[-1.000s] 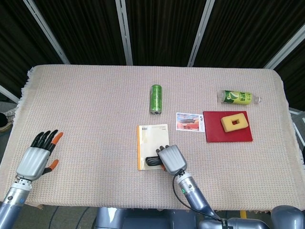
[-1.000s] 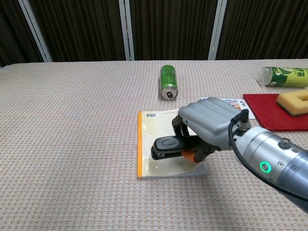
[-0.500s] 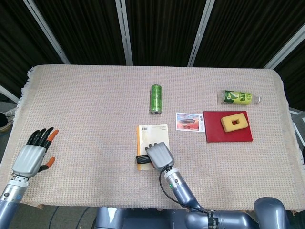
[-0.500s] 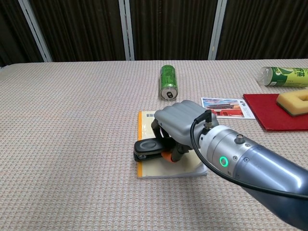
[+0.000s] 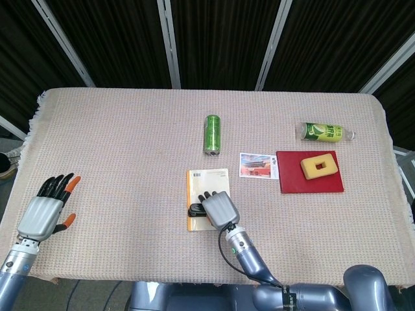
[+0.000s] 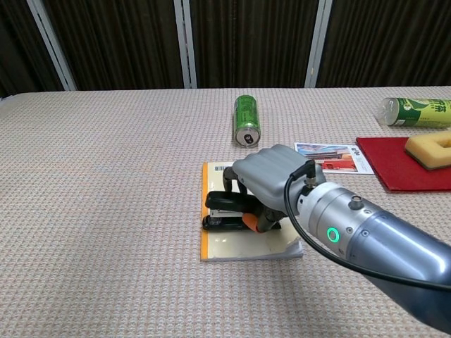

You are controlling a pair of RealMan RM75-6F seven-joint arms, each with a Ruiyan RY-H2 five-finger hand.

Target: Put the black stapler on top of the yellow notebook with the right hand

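Black stapler down over the yellow notebook, right robot hand wrapped on it.

The black stapler (image 6: 229, 211) lies on the left half of the yellow notebook (image 6: 224, 246), its long axis running across the cover, left to right, and poking out leftward from under the right robot hand (image 6: 271, 182), whose fingers curl over it with the thumb below; whether it rests fully on the cover or is a touch lifted I cannot tell. The notebook sits near the middle of the tabletop's (image 5: 117, 142) near edge. The left robot hand (image 5: 47, 210) hovers spread and empty at the near left corner, well apart. At the right side, a red tray (image 5: 310, 181) holds a yellow sponge (image 5: 319, 166).
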